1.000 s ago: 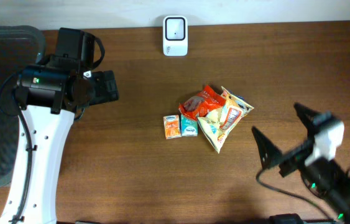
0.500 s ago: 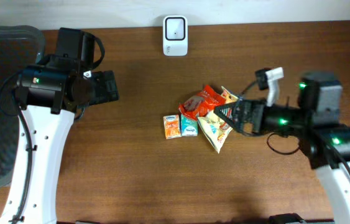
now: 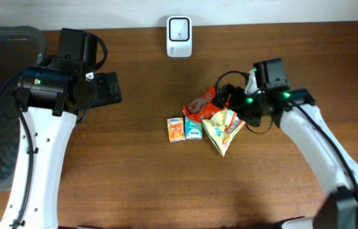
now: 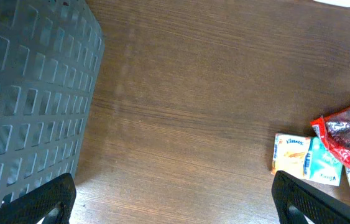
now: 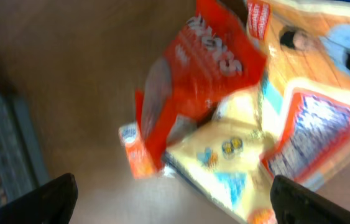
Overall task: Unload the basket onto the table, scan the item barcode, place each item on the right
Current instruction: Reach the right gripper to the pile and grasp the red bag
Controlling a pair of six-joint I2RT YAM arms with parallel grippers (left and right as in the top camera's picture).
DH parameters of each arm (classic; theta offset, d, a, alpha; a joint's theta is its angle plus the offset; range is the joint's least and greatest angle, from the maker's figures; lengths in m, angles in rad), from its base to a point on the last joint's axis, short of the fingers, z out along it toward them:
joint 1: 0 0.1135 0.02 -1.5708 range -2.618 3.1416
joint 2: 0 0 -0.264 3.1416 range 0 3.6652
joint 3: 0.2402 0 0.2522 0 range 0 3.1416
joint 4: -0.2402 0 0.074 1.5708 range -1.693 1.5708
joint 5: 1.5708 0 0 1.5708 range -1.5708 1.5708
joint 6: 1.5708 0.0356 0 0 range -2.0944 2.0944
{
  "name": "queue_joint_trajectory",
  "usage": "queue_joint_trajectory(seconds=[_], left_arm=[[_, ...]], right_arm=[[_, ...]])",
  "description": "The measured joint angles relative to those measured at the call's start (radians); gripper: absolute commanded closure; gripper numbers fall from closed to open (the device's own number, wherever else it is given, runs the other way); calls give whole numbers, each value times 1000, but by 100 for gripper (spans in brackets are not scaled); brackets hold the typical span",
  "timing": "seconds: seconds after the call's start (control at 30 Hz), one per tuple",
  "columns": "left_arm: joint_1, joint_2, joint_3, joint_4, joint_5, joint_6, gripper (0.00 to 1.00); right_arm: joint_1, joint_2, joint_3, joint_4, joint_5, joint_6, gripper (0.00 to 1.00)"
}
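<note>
Near the middle of the table, a red snack packet touches a yellow packet, with two small tissue packs just left of them. The right hand hangs over the red packet with fingers wide, hiding its far edge; its wrist view is blurred. The left hand, also wide, sits beside a grey basket cut off at the left. A white scanner stands at the far edge.

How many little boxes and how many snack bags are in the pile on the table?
Little boxes: 2 (orange box, teal box)
Snack bags: 2 (red bag, yellow bag)
Total: 4
</note>
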Motion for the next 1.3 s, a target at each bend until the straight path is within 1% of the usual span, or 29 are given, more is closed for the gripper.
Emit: queue_joint_trajectory(seconds=[0.03,0.1,0.2,0.3,0.33,0.37,0.4,0.43,0.53,0.63,0.73,0.83,0.9,0.97,1.07,1.1,1.23,1.3], left_arm=[[0,0,0,-1,0,0,1],[0,0,0,0,0,0,1],[0,0,0,-1,0,0,1],[0,0,0,-1,0,0,1],[0,0,0,-1,0,0,1],[0,0,0,-1,0,0,1],[0,0,0,-1,0,0,1],[0,0,0,-1,0,0,1],[0,0,0,-1,0,0,1],[0,0,0,-1,0,0,1],[0,0,0,-1,0,0,1],[0,0,0,-2,0,0,1],[0,0,0,-2,0,0,1],[0,0,0,-2,0,0,1],[0,0,0,-1,0,0,1],[0,0,0,-2,0,0,1],[0,0,0,-1,0,0,1],[0,0,0,-2,0,0,1]], right_arm=[[1,29,0,37,-6,12,1],[17,101,1,118,-16,14,9],[58,187,1,174,-23,17,19],[84,250,1,208,-6,21,35],[89,265,1,206,9,19,44],[93,277,1,206,21,21,51],[96,288,1,204,35,23,54],[98,295,1,196,51,24,56],[100,299,15,114,130,19,56],[100,295,31,16,214,18,55],[100,272,84,-135,276,-9,52],[100,245,200,-301,305,-42,52],[100,227,244,-330,315,-50,47],[100,220,251,-320,322,-55,47],[100,225,251,-260,325,-63,66],[100,231,251,-244,326,-61,70],[100,310,252,-226,329,-60,96],[100,365,252,-203,331,-58,96]])
